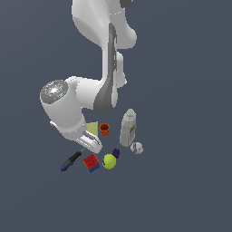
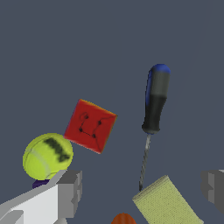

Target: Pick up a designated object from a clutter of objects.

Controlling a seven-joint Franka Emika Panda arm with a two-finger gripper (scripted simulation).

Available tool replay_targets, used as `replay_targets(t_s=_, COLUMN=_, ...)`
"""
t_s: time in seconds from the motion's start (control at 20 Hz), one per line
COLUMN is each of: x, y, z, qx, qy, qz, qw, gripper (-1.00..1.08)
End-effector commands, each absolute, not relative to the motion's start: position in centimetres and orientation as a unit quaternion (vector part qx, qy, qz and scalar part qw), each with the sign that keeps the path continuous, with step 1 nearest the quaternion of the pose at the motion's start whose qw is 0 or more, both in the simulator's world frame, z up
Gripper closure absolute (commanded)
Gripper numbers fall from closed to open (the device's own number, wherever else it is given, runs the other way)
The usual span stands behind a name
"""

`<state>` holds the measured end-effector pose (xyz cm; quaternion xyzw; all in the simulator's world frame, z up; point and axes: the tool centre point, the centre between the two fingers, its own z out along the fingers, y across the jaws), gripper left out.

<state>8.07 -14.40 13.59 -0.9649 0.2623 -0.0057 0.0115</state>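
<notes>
The screwdriver [image 1: 71, 161] [image 2: 155, 103] lies flat on the grey floor at the clutter's edge on the exterior view's left. It has a black and blue handle and a thin grey shaft. My gripper [image 1: 84, 148] [image 2: 142, 190] hangs above the shaft's tip end and is open. Its fingers [image 2: 70, 192] stand wide apart with nothing held. The red and blue cube [image 1: 91, 162] [image 2: 90, 125] lies just beside the screwdriver. In the wrist view the shaft tip meets the edge of the yellow-green sponge [image 2: 166, 203] [image 1: 93, 128].
A yellow tennis ball [image 1: 109, 161] [image 2: 47, 156] and a purple piece [image 1: 116, 153] sit beside the cube. An orange cup [image 1: 104, 129] [image 2: 124, 218], a grey-white bottle [image 1: 128, 128] with a green label and a white ball [image 1: 136, 147] stand farther to the exterior view's right.
</notes>
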Motion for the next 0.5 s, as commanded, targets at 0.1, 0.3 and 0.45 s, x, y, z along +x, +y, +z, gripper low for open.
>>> replay_targets(t_s=0.1, x=8.0, y=-16.6, z=10.1, qx=-0.955, qy=0.297, qz=-0.003, qw=0.006, gripper=-0.92)
replay_targets(t_s=0.3, x=7.8, y=-17.9, z=7.9, qx=-0.949, qy=0.316, qz=-0.001, qw=0.003, gripper=-0.92)
replay_targets(t_s=0.45, x=7.7, y=-18.5, z=7.0, qx=-0.946, qy=0.325, qz=0.000, qw=0.001, gripper=-0.92)
